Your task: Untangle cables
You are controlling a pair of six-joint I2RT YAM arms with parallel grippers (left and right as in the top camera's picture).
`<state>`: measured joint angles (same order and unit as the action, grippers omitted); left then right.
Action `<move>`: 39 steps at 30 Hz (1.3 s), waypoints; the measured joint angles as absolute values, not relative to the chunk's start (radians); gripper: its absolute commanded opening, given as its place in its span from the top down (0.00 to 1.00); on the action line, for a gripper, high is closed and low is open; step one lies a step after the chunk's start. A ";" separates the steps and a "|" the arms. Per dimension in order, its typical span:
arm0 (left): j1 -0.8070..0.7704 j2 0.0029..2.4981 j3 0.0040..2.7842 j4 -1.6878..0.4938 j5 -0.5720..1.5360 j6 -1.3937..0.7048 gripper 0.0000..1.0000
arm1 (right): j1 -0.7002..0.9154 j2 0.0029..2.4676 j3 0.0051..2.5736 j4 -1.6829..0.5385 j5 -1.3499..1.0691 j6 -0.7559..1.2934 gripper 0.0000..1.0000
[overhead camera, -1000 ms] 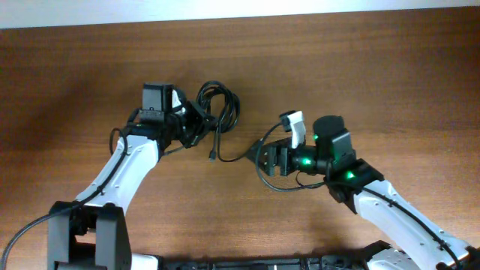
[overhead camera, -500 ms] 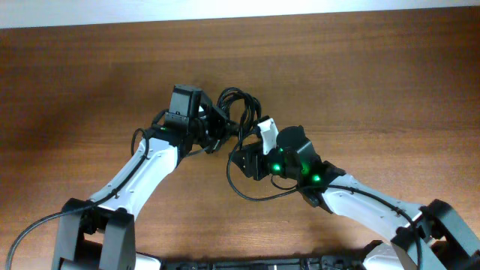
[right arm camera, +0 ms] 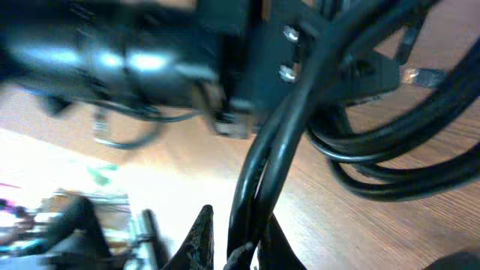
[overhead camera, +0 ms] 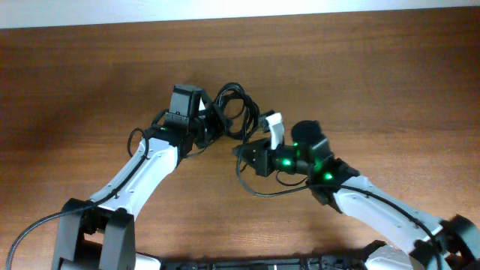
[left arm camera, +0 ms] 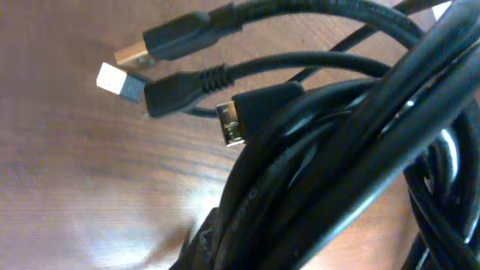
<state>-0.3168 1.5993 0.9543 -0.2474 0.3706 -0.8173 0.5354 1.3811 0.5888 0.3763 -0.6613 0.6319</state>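
Brown wood-grain desk (overhead camera: 375,90) lay under everything, bare apart from the arms and one tangle.

Nearest, at the desk's near edge: both arm bases, the left arm (overhead camera: 139,176) and right arm (overhead camera: 382,210) slanting inward toward the middle. Green lights (overhead camera: 287,161) glowed on the right wrist.

Right gripper (overhead camera: 241,150): on its own camera the fingertips (right arm camera: 201,238) were pinched together at the bottom of the view, with two black strands of the cables (right arm camera: 270,150) running up out of the pinch. Jaws clamped on those strands. Rest of that view was blurred.

Left gripper (overhead camera: 213,124): closed up, at the left side of the tangle. Its camera was filled by the cables (left arm camera: 337,165) rising in a thick bunch from the bottom of the frame, so it read as clamped on them; the fingers themselves were hidden.

Four loose ends showed past that bunch, above the desk: a small metal-tipped plug (left arm camera: 229,124), a white-tipped plug (left arm camera: 112,79), a black plug, and a flat gold-coloured plug (left arm camera: 135,54). Any marking on the housings was too small to read.

Beyond both grippers, the cables (overhead camera: 234,105) sat as overlapping loops at mid-desk, between the two wrists.

Farthest: a pale strip (overhead camera: 240,11) along the desk's back edge.
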 measured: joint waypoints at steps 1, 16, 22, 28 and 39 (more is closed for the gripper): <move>-0.317 1.599 0.954 -0.242 0.366 -0.785 1.00 | 0.514 1.366 0.588 0.381 -0.698 0.661 0.96; -0.392 1.599 0.954 -0.213 0.311 -0.444 1.00 | 0.280 1.314 0.583 0.757 -0.889 1.344 0.96; -0.440 1.599 0.954 -0.197 0.187 -0.441 1.00 | 0.276 1.314 0.583 0.763 -0.876 1.556 0.96; -0.482 1.599 0.954 -0.215 0.140 -0.441 1.00 | 0.276 1.314 0.583 0.786 -0.749 1.613 0.96; -0.487 1.599 0.955 -0.307 0.181 -0.436 1.00 | 0.276 1.314 0.583 0.774 -0.583 1.517 0.96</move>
<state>-0.4870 1.5993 0.9546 -0.3065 0.1810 -0.4362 0.2764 1.3136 0.5831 0.7738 -0.5835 1.5166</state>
